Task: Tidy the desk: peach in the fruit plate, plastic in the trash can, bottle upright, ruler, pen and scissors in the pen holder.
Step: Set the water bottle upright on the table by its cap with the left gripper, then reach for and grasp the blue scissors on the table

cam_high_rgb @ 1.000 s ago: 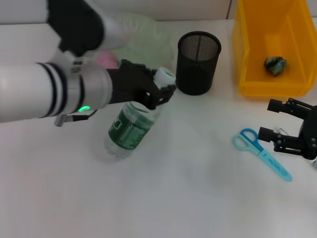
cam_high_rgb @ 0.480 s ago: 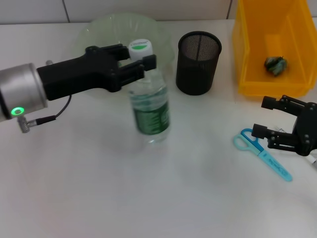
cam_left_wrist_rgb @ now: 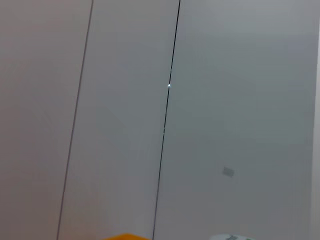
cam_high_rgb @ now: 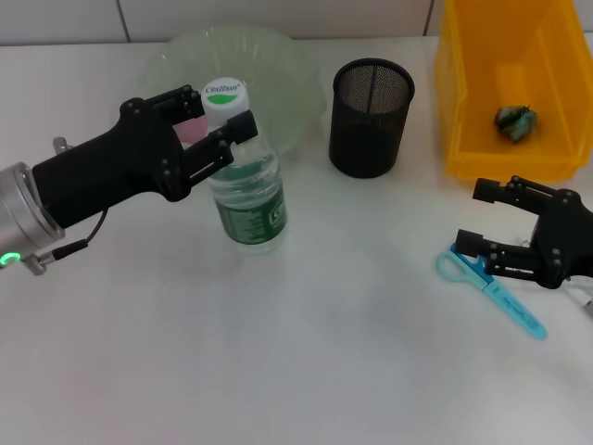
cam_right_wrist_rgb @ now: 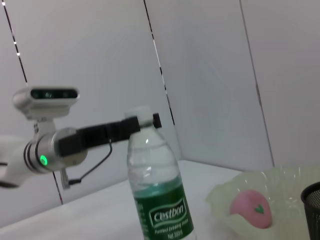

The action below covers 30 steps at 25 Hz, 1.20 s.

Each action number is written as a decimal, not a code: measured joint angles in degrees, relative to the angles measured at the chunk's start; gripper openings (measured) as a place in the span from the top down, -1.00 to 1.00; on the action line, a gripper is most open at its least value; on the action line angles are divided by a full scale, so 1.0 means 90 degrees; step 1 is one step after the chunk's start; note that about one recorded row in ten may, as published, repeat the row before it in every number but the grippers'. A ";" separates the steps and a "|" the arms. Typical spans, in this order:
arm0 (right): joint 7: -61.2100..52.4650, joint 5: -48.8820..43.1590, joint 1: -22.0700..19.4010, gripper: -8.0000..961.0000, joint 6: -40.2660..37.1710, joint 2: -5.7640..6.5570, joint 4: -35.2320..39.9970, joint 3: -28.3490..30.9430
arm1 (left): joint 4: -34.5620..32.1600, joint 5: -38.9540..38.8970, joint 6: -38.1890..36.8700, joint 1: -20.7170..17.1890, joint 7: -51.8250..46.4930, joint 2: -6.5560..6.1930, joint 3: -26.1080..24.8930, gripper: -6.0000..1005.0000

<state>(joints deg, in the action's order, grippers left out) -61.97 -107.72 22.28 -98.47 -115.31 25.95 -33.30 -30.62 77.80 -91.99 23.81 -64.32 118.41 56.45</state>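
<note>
Left gripper (cam_high_rgb: 220, 113) pinches the bottle (cam_high_rgb: 243, 184) at its neck, steadying it upright; right gripper (cam_high_rgb: 493, 224) hangs spread above the scissors (cam_high_rgb: 489, 287), ready to grasp.

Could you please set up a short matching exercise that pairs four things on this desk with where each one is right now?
Things:
1. bottle
2. peach
3. scissors
4. crumpled plastic

Places:
A. flat on the desk beside the right gripper
B. inside the yellow bin
C. upright, cap between the left gripper fingers
D. in the pale green fruit plate

Pairs: 1-C, 2-D, 3-A, 4-B
</note>
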 joint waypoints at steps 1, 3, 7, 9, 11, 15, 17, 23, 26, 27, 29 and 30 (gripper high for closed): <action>0.0020 0.0008 0.0018 -0.59 0.0009 0.0000 -0.0049 0.0012 | 0.0000 0.0000 0.0000 0.0000 0.0000 0.0000 0.0000 0.11; 0.0059 0.0023 0.0048 -0.59 0.0023 -0.0001 -0.0136 0.0029 | 0.0529 -0.0178 -0.0020 0.0011 0.1046 0.0017 -0.0028 0.11; 0.0125 0.0036 0.0113 -0.58 0.0061 -0.0121 -0.0204 0.0042 | 0.1270 -0.0612 0.0099 0.0114 0.2306 0.0039 -0.0039 0.11; 0.0132 0.0037 0.0120 -0.57 0.0079 -0.0136 -0.0206 0.0043 | 0.1354 -0.0682 0.0129 0.0132 0.2435 0.0043 -0.0041 0.11; 0.0135 0.0039 0.0135 -0.57 0.0114 -0.0158 -0.0208 0.0045 | 0.1580 -0.0865 0.0273 0.0186 0.2705 0.0048 -0.0041 0.11; 0.0137 0.0041 0.0150 -0.56 0.0124 -0.0165 -0.0208 0.0039 | 0.1705 -0.0942 0.0540 0.0232 0.2748 0.0050 -0.0009 0.11; 0.0138 0.0043 0.0163 -0.56 0.0123 -0.0169 -0.0216 0.0037 | 0.1824 -0.0946 0.0708 0.0279 0.2737 0.0058 -0.0017 0.11; 0.0142 0.0046 0.0227 -0.55 0.0195 -0.0177 -0.0260 0.0004 | 0.1984 -0.0998 0.0847 0.0336 0.2747 0.0075 -0.0050 -0.01; 0.0145 0.0046 0.0254 -0.54 0.0208 -0.0194 -0.0259 -0.0011 | 0.1985 -0.1097 0.0753 0.0331 0.2707 0.0069 -0.0052 -0.20; 0.0146 0.0046 0.0260 -0.54 0.0210 -0.0204 -0.0259 -0.0007 | 0.1958 -0.1204 0.0561 0.0274 0.2643 0.0050 -0.0052 -0.28; 0.0146 0.0046 0.0260 -0.54 0.0210 -0.0205 -0.0258 0.0003 | 0.1931 -0.1257 0.0408 0.0227 0.2592 0.0036 -0.0055 -0.42; 0.0147 0.0046 0.0260 -0.53 0.0210 -0.0205 -0.0257 0.0015 | 0.1892 -0.1291 0.0199 0.0158 0.2510 0.0017 -0.0066 -0.50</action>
<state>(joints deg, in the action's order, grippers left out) -60.65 -107.31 24.62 -96.58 -117.16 23.64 -33.16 -13.59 66.18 -90.20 25.23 -41.73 118.56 55.85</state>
